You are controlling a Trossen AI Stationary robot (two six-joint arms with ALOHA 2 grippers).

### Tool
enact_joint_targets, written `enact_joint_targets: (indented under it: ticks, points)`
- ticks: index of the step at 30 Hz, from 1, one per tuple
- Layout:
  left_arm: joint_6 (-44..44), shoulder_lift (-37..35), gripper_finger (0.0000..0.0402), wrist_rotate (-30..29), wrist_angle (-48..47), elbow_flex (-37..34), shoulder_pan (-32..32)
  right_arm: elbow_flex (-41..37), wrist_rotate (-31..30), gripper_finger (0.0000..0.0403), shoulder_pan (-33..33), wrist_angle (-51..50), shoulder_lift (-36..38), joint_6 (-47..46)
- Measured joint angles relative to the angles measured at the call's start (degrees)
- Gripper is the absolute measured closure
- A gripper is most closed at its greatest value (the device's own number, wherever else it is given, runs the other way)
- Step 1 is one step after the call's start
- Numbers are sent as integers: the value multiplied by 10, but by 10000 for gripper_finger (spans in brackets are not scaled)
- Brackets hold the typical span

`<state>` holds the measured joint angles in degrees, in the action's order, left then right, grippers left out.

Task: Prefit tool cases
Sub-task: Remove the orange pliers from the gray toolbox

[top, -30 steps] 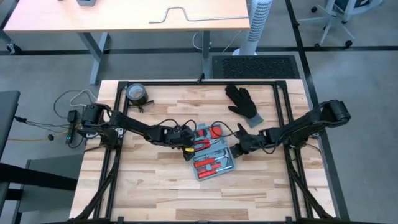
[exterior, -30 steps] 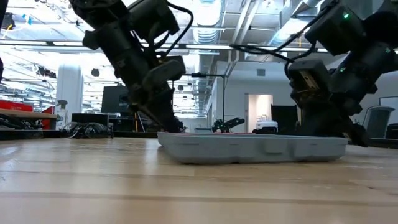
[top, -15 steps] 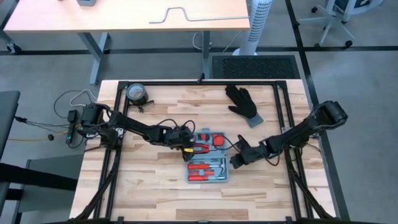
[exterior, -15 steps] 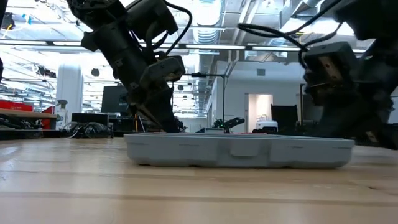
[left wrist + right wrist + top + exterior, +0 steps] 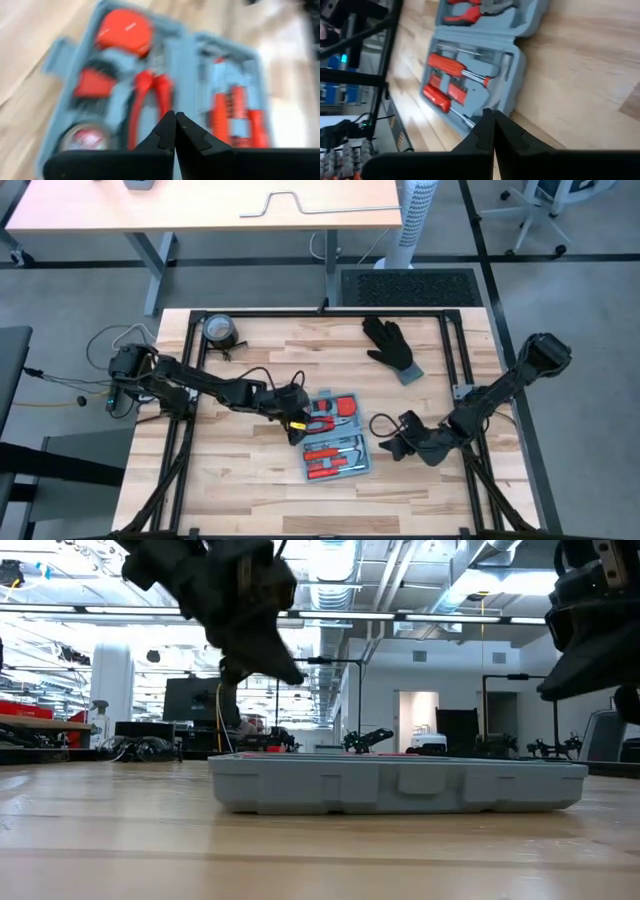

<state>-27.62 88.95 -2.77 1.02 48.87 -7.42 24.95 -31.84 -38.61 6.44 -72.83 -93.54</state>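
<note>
The light-blue tool case lies open and flat on the wooden table, both halves up, with red-handled tools in its slots. Its underside rests on the table. My left gripper is shut at the case's left edge. In its wrist view the shut fingertips hover over the half with the pliers and the red round tool. My right gripper is shut a short way to the right of the case. The screwdriver half lies beyond its fingertips. In the low view both arms stand above the case.
A black glove lies at the table's far right. A roll of tape sits at the far left corner. A black metal frame runs round the table top. Bare wood shows along the near edge.
The case has slid a little toward the table's near-left and turned about while staying flat. My right gripper has drawn back from it toward the near right and risen. My left gripper has risen off the case's left edge.
</note>
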Motion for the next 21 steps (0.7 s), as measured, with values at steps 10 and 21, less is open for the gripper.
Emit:
enact_joint_targets:
  ticks: [10,21]
  points:
    - [19,4,401,25,40,0,22,0,-3,392,38,81,5,83]
    - [34,4,401,48,39,0,64,14,64,392,104,108,5,176]
